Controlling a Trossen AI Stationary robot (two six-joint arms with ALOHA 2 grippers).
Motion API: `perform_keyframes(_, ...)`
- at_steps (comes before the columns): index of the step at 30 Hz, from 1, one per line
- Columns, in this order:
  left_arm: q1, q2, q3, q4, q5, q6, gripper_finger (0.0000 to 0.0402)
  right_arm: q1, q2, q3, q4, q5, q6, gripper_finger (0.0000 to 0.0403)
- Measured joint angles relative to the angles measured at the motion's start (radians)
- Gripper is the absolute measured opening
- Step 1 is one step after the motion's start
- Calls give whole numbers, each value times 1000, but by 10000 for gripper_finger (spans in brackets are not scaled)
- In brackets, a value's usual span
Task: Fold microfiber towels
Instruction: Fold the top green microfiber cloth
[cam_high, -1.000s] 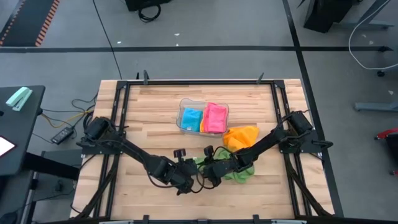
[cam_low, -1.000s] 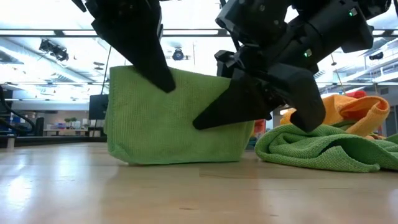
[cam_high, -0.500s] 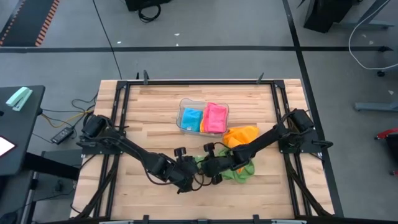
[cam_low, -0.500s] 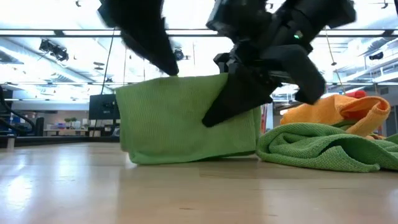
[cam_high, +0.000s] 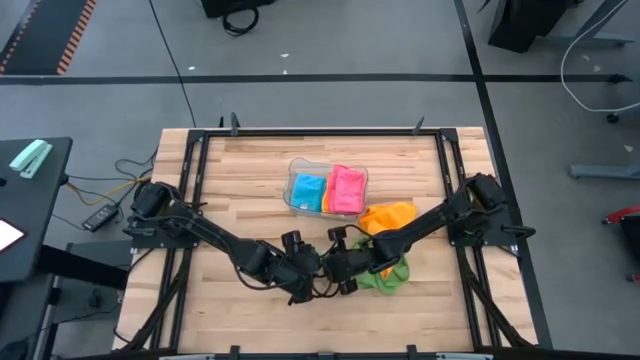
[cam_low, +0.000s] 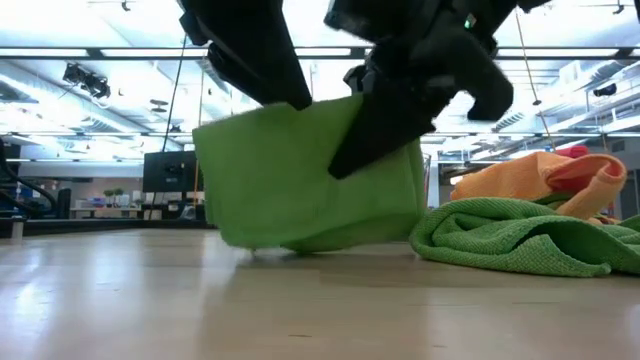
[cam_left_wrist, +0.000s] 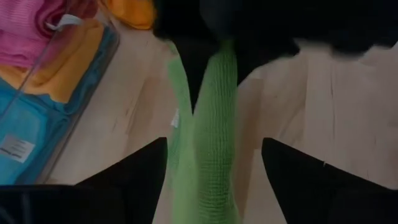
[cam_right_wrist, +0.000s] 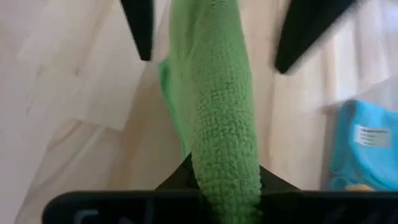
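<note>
Two claws meet in the surface's (cam_high: 240, 200) lower middle: left claw (cam_high: 308, 272), right claw (cam_high: 335, 270). Low view: green towel (cam_low: 300, 180) hangs upright. Wrist views: left fingers (cam_left_wrist: 130, 180) apart; right claw (cam_right_wrist: 224, 186) clamped on towel.

Nubbly green cloth towel (cam_right_wrist: 214, 124), seemingly matt, on smooth wood table (cam_high: 250, 190).

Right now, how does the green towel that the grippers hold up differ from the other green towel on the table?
The held green towel hangs as a flat folded panel, pinched by the right gripper; the other green towel lies crumpled, untouched. The held one is barely on the wood; the crumpled one rests against the orange towel. Both share a colour.
</note>
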Motion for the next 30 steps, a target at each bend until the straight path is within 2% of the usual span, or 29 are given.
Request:
perform_keyframes(9,20,2,-3,20,4,42,238,20,-92,-6,3,23,3,32)
perform_keyframes(16,19,2,-3,21,5,66,182,60,-102,-6,10,112,-14,32)
perform_keyframes(25,4,2,-3,20,5,71,98,71,-104,-6,10,89,-33,36)
perform_keyframes(30,-8,2,-3,20,5,71,49,65,-104,-6,15,31,-39,74)
